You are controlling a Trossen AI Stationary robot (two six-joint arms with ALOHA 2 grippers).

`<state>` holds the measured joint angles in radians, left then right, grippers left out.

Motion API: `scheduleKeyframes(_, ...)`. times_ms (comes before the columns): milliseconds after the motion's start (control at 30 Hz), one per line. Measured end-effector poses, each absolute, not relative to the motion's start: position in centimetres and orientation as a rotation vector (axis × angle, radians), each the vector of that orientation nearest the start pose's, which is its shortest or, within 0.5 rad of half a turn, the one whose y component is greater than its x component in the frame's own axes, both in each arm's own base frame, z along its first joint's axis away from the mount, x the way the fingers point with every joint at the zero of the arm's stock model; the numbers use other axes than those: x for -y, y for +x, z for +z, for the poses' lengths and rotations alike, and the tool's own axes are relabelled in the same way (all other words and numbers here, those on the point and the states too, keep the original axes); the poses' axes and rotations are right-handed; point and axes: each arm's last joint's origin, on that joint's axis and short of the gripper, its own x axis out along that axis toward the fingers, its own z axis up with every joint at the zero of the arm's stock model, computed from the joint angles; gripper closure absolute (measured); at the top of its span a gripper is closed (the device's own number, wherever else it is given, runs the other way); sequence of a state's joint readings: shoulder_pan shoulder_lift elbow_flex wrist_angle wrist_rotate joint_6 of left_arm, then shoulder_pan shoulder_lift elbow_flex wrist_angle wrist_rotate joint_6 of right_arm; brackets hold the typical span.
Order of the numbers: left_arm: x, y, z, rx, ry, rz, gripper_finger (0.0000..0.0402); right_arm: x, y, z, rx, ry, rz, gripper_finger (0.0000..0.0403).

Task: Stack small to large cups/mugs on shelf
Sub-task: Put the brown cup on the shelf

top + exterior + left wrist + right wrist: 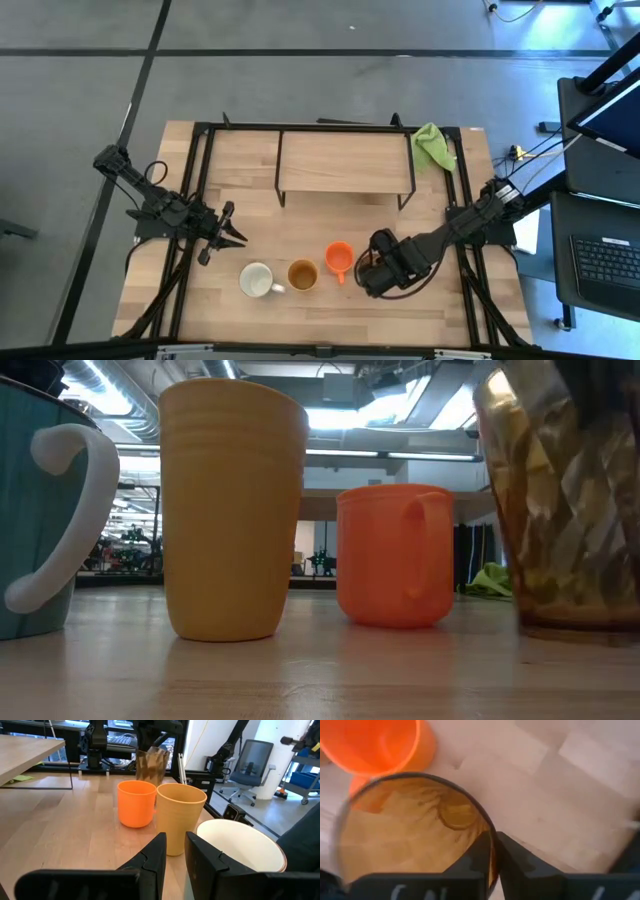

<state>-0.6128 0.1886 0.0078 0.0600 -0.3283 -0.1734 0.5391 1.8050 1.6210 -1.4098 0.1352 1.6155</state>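
Tumbler (415, 835) first: in the right wrist view its amber see-through rim sits between the two dark fingers of the right gripper (493, 851), which are drawn nearly together on the wall, one inside and one outside. The same view looks down into the glass to its round base and shows the orange cup (377, 745) just beside it on the wooden table (560, 800).

From above, the tumbler is mostly hidden under the right gripper (378, 268), and only the arm's pose reads clearly: it reaches in from the table's right edge, angled down and inward, with the wrist bent over the glass. The low view gives the tumbler (565, 500) standing upright on the table, its faceted wall close to the lens, and shows the gripper's dark fingers at its top.

The row beside it runs orange cup (339, 258), tan mug (303, 275), white mug (258, 280), each near its neighbour; whether any touch cannot be told. In the low view the tan mug (233, 510) and orange cup (395, 555) stand apart with a gap between them.

The shelf (345, 162) stands at the back of the table, well apart from the cups, with a green cloth (434, 145) just past its right end.

The left gripper (228, 232) hangs over the table's left side near the white mug, its arm stretched in from the left edge. Its wrist view shows the fingers (152, 857) a narrow gap apart, holding nothing, with the white mug (240, 845) just ahead.
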Motion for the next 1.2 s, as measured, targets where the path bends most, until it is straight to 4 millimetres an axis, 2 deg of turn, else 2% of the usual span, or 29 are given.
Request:
scheduleKeyframes(133, 5.4, 9.3, 15.6, -0.132, -0.117, -0.274, 0.0337, -15.4, 28.4, 31.3, -1.308, 0.702, -0.903, 0.0391)
scheduleKeyframes(267, 5.4, 9.3, 15.6, -0.133, -0.117, -0.274, 0.0337, -13.8, 28.4, 35.0, -1.160, 0.742, -0.826, 0.0393)
scheduleKeyframes(367, 5.4, 9.3, 15.7, -0.130, -0.118, -0.274, 0.0337, -12.2, 28.4, 36.2, -1.105, 0.764, -0.829, 0.0393)
scheduleKeyframes(500, 5.4, 9.3, 15.7, -0.131, -0.118, -0.274, 0.0337, -11.0, 28.2, 36.7, -1.084, 0.759, -0.833, 0.0399)
scheduleKeyframes(800, 5.4, 9.3, 15.6, -0.132, -0.117, -0.274, 0.0337, -9.5, 28.8, 36.4, -1.116, 0.711, -0.826, 0.0401)
scheduleKeyframes(1067, 5.4, 9.3, 15.7, -0.132, -0.117, -0.274, 0.0337, -9.5, 28.8, 36.2, -1.123, 0.712, -0.827, 0.0402)
scheduleKeyframes(1200, 5.4, 9.3, 15.6, -0.132, -0.117, -0.274, 0.0337, -10.0, 28.5, 34.5, -1.185, 0.717, -0.866, 0.0402)
